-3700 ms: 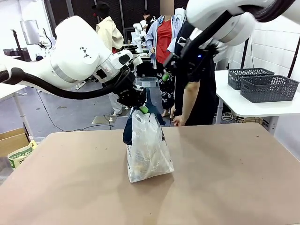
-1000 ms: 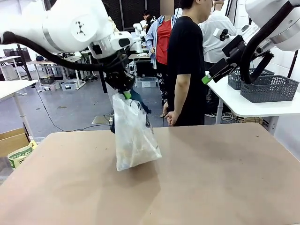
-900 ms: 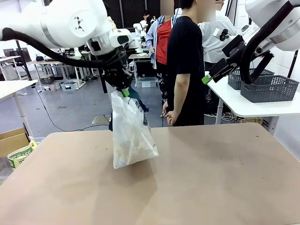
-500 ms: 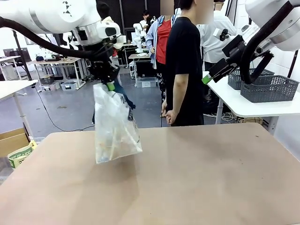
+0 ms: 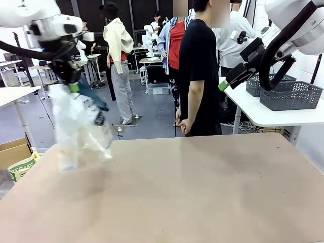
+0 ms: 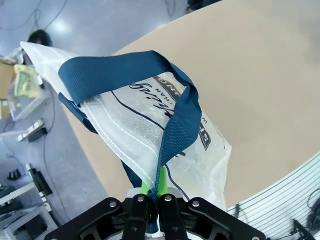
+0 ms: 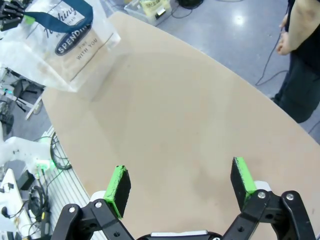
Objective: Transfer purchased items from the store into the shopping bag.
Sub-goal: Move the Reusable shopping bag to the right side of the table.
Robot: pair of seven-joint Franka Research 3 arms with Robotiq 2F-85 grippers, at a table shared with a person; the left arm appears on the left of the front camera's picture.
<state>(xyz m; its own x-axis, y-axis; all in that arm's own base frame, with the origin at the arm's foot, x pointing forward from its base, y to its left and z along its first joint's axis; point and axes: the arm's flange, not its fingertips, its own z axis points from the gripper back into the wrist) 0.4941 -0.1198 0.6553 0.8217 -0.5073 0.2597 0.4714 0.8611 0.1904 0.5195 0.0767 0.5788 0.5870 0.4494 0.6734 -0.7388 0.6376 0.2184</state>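
Since half a second ago the left arm has swung further toward the table's left edge, carrying the shopping bag (image 5: 78, 126) with it; the bag, which hung over the left-centre of the table, is now blurred with motion over the far-left corner, clear of the tabletop (image 5: 202, 192). Earlier still, it stood on the table near the middle.

One bag is in view, and two grippers. At far left in the front view, the left gripper (image 5: 72, 85) is clamped on the bag's navy strap handle (image 6: 172, 135), its green pads pressed together around the webbing. The bag hangs directly below this gripper, tilted, with its second handle (image 6: 107, 70) looping loose above the opening. In the left wrist view the bag's printed side (image 6: 150, 125) faces the camera, just beyond the fingers, with the table beneath it. How many purchased items lie inside cannot be counted; the plastic is too blurred and cloudy.

Near the middle, at the far side of the table, one person in a black shirt (image 5: 200, 61) stands side-on, a hand (image 5: 183, 126) hanging by the table's far edge.

At right, the right gripper (image 5: 223, 85) is held high above the table, well apart from the bag, its fingers spread wide with nothing between them. In the right wrist view its green pads (image 7: 120, 186) frame bare tabletop, and the bag (image 7: 65, 45) appears far off at upper left. Two dark lattice baskets (image 5: 288, 93) sit on a white side table behind.
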